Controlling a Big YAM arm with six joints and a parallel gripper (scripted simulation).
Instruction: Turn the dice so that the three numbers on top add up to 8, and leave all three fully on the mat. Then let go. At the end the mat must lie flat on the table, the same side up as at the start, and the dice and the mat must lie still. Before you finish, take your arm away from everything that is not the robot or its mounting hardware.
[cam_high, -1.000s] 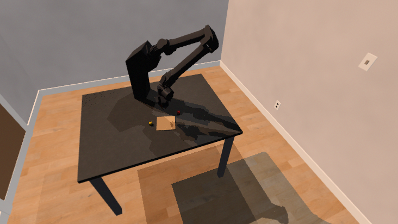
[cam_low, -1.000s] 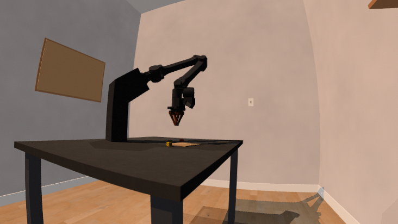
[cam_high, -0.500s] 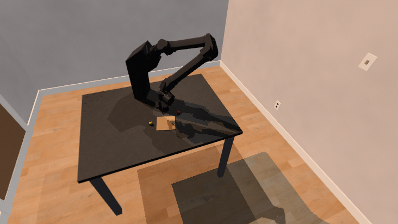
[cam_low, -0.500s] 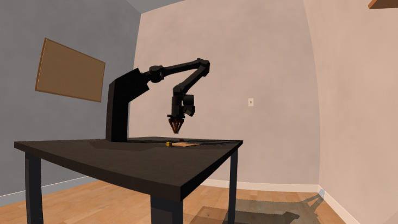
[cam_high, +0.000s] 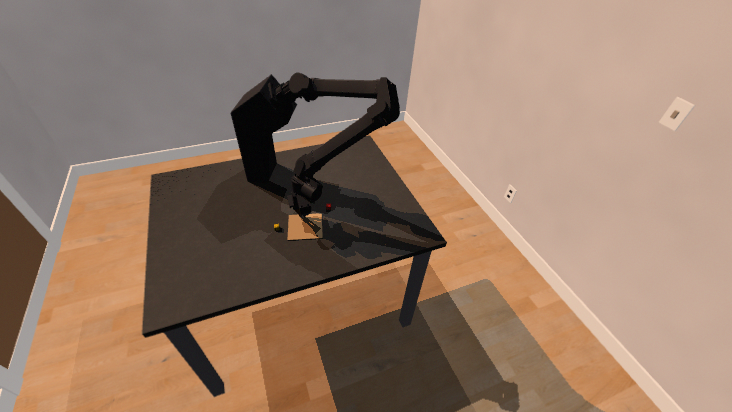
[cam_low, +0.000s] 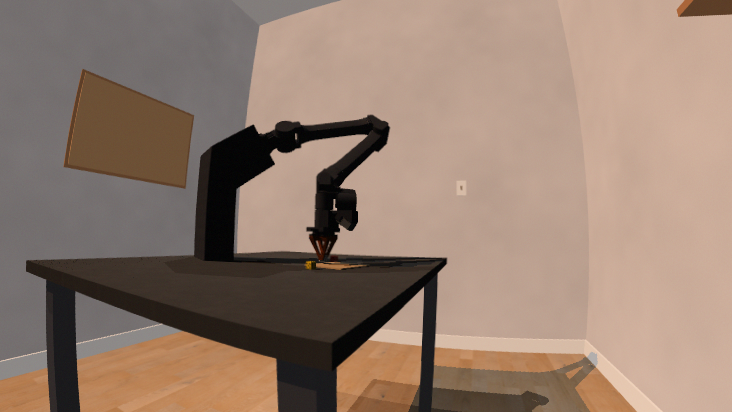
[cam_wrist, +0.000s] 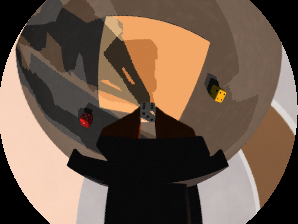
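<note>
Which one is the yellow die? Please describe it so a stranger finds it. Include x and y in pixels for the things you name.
On the dark table (cam_high: 204, 266) (cam_low: 204, 296) lies a tan square mat (cam_high: 299, 230) (cam_wrist: 182, 65). Just off its edge sits the yellow die (cam_high: 276, 226) (cam_low: 310, 265) (cam_wrist: 219, 95). The red die (cam_high: 328, 206) (cam_wrist: 86, 119) is another colour, beyond a different edge.

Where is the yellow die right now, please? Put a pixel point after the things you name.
In the top view, the yellow die (cam_high: 276, 226) (cam_low: 310, 265) (cam_wrist: 220, 95) sits on the dark table (cam_high: 204, 276) (cam_low: 204, 296), just left of the orange mat (cam_high: 299, 232) (cam_low: 340, 266) (cam_wrist: 182, 55), off its edge.
</note>
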